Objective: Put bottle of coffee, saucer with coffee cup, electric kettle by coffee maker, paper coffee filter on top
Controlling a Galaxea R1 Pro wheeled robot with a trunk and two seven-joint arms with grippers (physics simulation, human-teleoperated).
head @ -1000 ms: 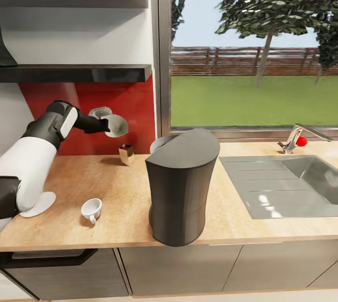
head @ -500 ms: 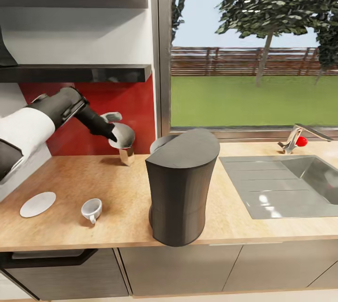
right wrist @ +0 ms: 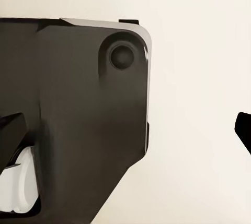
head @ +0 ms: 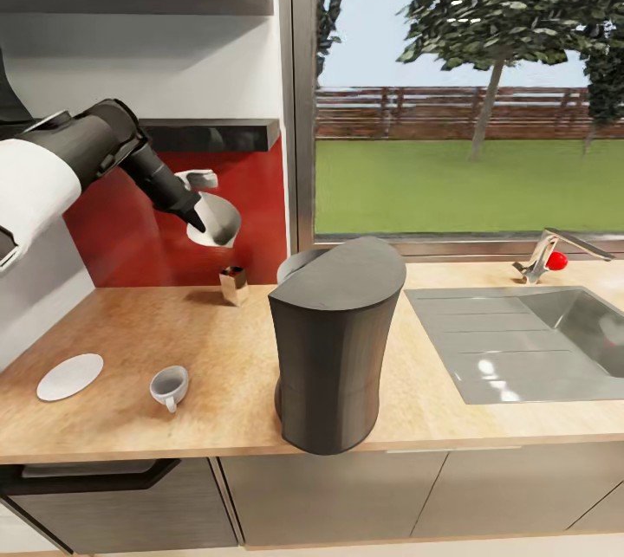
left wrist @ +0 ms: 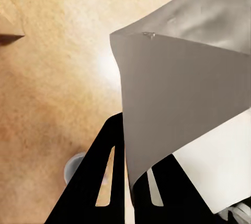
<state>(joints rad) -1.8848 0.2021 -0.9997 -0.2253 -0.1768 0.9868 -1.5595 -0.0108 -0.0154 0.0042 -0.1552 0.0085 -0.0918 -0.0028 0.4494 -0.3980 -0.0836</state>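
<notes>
The left gripper [head: 201,226] is raised above the back of the countertop [head: 217,340], its fingers pinched on the paper coffee filter [head: 217,221], which hangs as a pale cone in front of the red backsplash [head: 251,193]. In the left wrist view the filter [left wrist: 178,104] fans out between the dark fingers [left wrist: 104,172], with the wood surface and the coffee cup [left wrist: 73,167] below.

The step in hand looks like carrying the filter to the coffee maker [head: 336,349], the tall dark body near the counter's front edge. To do it well, the arm should travel right and forward with the filter held high enough to clear the lid — then lower gently so the paper settles on top rather than slides off the sloped surface.

The cup [head: 169,385] and saucer [head: 69,376] sit apart, left of the machine. The right gripper's finger state cannot be told from its wrist view.
</notes>
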